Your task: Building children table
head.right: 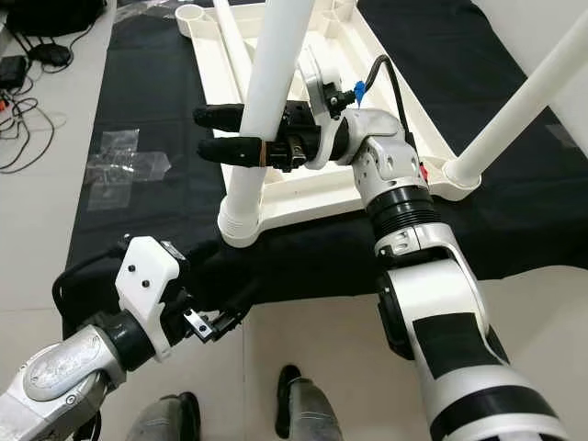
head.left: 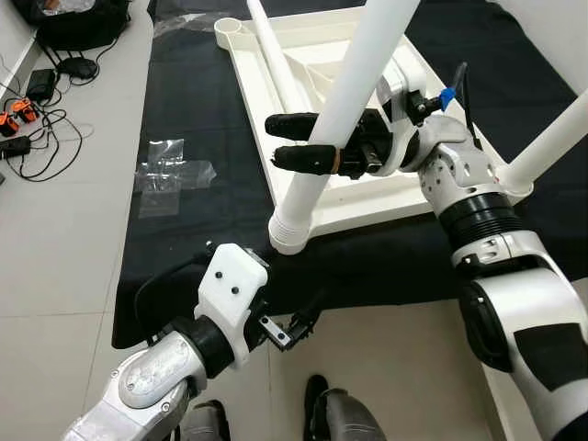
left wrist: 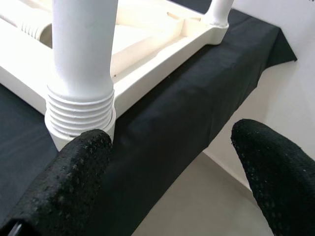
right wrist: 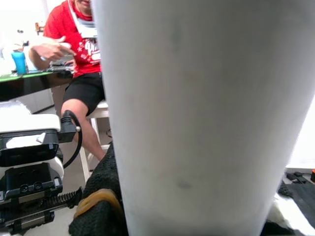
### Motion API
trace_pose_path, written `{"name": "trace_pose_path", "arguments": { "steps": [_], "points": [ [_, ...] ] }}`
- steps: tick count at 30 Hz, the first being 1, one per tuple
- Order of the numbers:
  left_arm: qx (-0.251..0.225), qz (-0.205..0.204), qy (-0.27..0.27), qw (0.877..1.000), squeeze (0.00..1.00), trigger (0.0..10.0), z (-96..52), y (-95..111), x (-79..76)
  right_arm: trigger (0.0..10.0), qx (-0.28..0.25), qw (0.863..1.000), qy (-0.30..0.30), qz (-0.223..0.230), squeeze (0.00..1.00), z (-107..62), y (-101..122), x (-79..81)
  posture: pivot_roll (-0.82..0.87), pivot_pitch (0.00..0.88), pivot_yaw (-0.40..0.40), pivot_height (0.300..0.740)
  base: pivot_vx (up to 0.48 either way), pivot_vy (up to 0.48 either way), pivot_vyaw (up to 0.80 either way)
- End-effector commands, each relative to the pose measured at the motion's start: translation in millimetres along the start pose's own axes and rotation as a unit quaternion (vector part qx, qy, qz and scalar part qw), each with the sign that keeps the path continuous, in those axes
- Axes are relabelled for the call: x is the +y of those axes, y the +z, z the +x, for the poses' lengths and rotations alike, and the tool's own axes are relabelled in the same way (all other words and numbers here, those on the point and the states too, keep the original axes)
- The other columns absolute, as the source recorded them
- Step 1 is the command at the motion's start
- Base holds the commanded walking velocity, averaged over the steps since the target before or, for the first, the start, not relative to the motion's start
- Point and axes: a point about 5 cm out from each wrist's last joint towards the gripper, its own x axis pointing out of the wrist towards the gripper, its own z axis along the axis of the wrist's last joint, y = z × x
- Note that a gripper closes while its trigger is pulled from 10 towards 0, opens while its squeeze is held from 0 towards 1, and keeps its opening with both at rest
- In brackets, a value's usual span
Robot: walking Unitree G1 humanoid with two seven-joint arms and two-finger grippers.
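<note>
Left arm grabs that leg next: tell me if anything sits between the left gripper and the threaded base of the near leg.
Nothing visible does. The left gripper, fingers open, hovers by the near leg, already held by the right gripper.

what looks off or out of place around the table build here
The near table leg leans over instead of standing square in its corner socket, though the right tool grips it. Strips of clear tape are stuck in a cross on the black cloth.

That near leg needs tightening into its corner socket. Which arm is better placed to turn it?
Right: the right gripper already has its black fingers around the white plastic table leg. The left gripper hangs open below the black cloth's edge.
</note>
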Motion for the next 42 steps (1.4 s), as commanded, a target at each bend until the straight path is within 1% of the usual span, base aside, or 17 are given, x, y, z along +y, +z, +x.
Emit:
{"name": "trace_pose_path", "arguments": {
  "steps": [1,2,5,8,12,13,16,22,24,26,28,29,32,34,38,41,42],
  "points": [
    [0.003,0.001,-0.010,1.000,0.00,10.0,-3.5,1.5,-1.6,10.0,0.011,1.000,0.026,0.000,0.00,9.3,-6.8,3.8,0.20,0.331,-0.044,0.740,0.000,0.000,0.00],
    [0.003,0.001,-0.010,1.000,0.00,10.0,-3.5,1.5,-1.6,10.0,0.011,1.000,0.026,0.000,0.00,9.3,-6.8,3.8,0.20,0.331,-0.044,0.740,0.000,0.000,0.00],
    [0.005,0.004,-0.009,1.000,0.00,10.0,-3.1,3.1,0.9,10.0,0.065,0.995,0.070,0.008,0.00,18.7,-23.1,15.8,0.20,0.331,-0.039,0.740,0.000,0.000,0.00],
    [0.007,0.004,-0.010,1.000,0.00,10.0,-2.9,3.3,0.8,10.0,0.082,0.993,0.090,0.001,0.00,22.8,-24.7,19.5,0.20,0.338,-0.039,0.740,0.000,0.000,0.00],
    [0.009,0.003,-0.010,1.000,0.00,10.0,-2.8,3.4,1.0,10.0,0.084,0.991,0.107,-0.007,0.00,28.5,-20.9,20.0,0.19,0.342,-0.043,0.740,0.000,0.000,0.00],
    [0.010,0.003,-0.010,1.000,0.00,10.0,-2.7,3.1,1.0,10.0,0.085,0.989,0.116,-0.009,0.00,33.0,-19.4,19.8,0.18,0.342,-0.046,0.740,0.000,0.000,0.00],
    [0.010,0.002,-0.010,1.000,0.00,10.0,-2.7,2.7,0.6,10.0,0.089,0.988,0.123,-0.006,0.00,36.9,-19.5,18.9,0.18,0.342,-0.049,0.740,0.000,0.000,0.00],
    [0.009,-0.001,-0.007,1.000,0.00,10.0,-1.6,2.9,-0.5,10.0,0.095,0.988,0.123,0.001,0.00,40.1,-20.2,15.2,0.16,0.338,-0.064,0.740,0.000,0.000,0.00],
    [0.006,-0.001,-0.002,1.000,0.00,10.0,-0.3,3.0,-0.8,10.0,0.100,0.988,0.115,-0.001,0.00,41.7,-15.5,8.8,0.15,0.335,-0.071,0.740,0.000,0.000,0.00],
    [0.006,-0.001,-0.002,1.000,0.00,10.0,-0.3,3.0,-0.8,10.0,0.100,0.988,0.115,-0.001,0.00,41.7,-15.5,8.8,0.15,0.335,-0.071,0.740,0.000,0.000,0.00],
    [0.004,-0.001,0.002,1.000,0.00,10.0,1.2,3.6,-0.6,10.0,0.103,0.989,0.106,-0.011,0.00,41.2,-7.9,3.0,0.15,0.338,-0.078,0.740,0.000,0.000,0.00],
    [0.004,-0.001,0.002,1.000,0.00,10.0,1.2,3.6,-0.6,10.0,0.103,0.989,0.106,-0.011,0.00,41.2,-7.9,3.0,0.15,0.338,-0.078,0.740,0.000,0.000,0.00],
    [-0.002,0.000,0.009,1.000,0.00,10.0,2.0,4.9,0.7,10.0,0.094,0.991,0.095,-0.022,0.00,38.3,6.8,-3.5,0.14,0.337,-0.082,0.740,0.000,0.000,0.00],
    [-0.003,-0.002,0.013,1.000,0.00,10.0,2.9,4.1,0.8,10.0,0.071,0.993,0.089,-0.019,0.00,35.1,19.5,-5.9,0.12,0.322,-0.087,0.740,0.000,0.000,0.00],
    [-0.003,-0.002,0.014,1.000,0.00,10.0,4.3,3.1,0.9,10.0,0.061,0.994,0.086,-0.014,0.00,33.7,24.9,-7.2,0.11,0.323,-0.085,0.740,0.000,0.000,0.00],
    [-0.005,-0.002,0.016,1.000,0.00,10.0,5.5,2.7,1.6,10.0,0.071,0.993,0.091,-0.016,0.00,34.3,25.2,-7.0,0.11,0.318,-0.087,0.740,0.000,0.000,0.00],
    [-0.006,-0.001,0.016,1.000,0.00,10.0,6.5,3.0,1.8,10.0,0.083,0.992,0.098,-0.015,0.00,35.2,22.9,-5.3,0.11,0.310,-0.099,0.740,0.000,0.000,0.00]
  ]
}}
